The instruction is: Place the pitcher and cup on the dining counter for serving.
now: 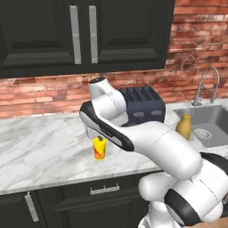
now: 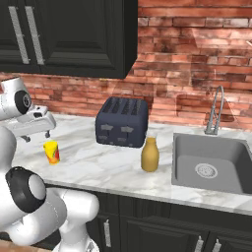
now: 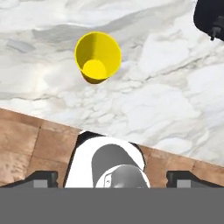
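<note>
The cup [image 1: 99,148] [image 2: 51,152], bright yellow with red-orange swirls, stands upright near the front of the marble worktop [image 1: 40,147]. In the hand view I look down into the empty cup [image 3: 97,57]. My gripper [image 2: 37,136] [image 3: 112,178] hangs above the cup and a little to one side, open, with nothing between its fingers. The amber bottle-shaped pitcher [image 1: 184,126] [image 2: 149,154] stands upright beside the sink, apart from the gripper. The dining counter is out of view.
A dark toaster [image 1: 142,106] [image 2: 122,121] sits against the brick wall behind the pitcher. To the right lie the steel sink [image 2: 211,165] and its faucet [image 2: 215,110]. Black cabinets [image 1: 84,31] hang overhead.
</note>
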Tool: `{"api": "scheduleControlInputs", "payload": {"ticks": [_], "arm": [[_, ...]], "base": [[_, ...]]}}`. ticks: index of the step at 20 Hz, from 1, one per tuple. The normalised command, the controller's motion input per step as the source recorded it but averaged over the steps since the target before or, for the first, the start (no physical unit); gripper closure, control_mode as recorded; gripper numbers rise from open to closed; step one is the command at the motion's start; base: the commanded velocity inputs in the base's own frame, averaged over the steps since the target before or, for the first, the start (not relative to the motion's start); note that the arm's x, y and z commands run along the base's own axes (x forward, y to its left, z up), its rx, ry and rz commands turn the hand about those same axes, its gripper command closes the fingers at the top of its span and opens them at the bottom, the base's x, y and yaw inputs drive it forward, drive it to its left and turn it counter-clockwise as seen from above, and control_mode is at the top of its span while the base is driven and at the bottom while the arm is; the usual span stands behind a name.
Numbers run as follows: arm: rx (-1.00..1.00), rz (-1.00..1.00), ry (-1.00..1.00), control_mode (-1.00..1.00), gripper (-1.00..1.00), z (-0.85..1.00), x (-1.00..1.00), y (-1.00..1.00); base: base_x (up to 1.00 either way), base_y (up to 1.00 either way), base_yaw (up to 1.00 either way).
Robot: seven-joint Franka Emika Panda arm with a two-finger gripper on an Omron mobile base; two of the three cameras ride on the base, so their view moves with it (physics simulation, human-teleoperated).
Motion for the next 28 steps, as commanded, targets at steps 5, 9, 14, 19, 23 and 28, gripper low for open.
{"api": "scheduleControlInputs", "payload": {"ticks": [5, 9, 14, 19, 23, 28], "arm": [[0.00, 0.00, 0.15, -1.00, -1.00, -0.25, 0.00, 0.30], [0.00, 0.00, 0.02, -1.00, -1.00, 0.00, 0.00, 0.07], [0.00, 0.00, 0.00, -1.00, -1.00, -0.31, 0.00, 0.00], [0.00, 0.00, 0.00, -1.00, -1.00, -0.46, 0.00, 0.05], [0.00, 0.00, 0.00, -1.00, -1.00, -0.25, 0.02, 0.11], [0.00, 0.00, 0.00, -1.00, -1.00, -0.23, 0.01, 0.13]], "base": [[0.00, 0.00, 0.00], [0.00, 0.00, 0.00], [0.00, 0.00, 0.00], [0.00, 0.00, 0.00], [0.00, 0.00, 0.00], [0.00, 0.00, 0.00]]}}
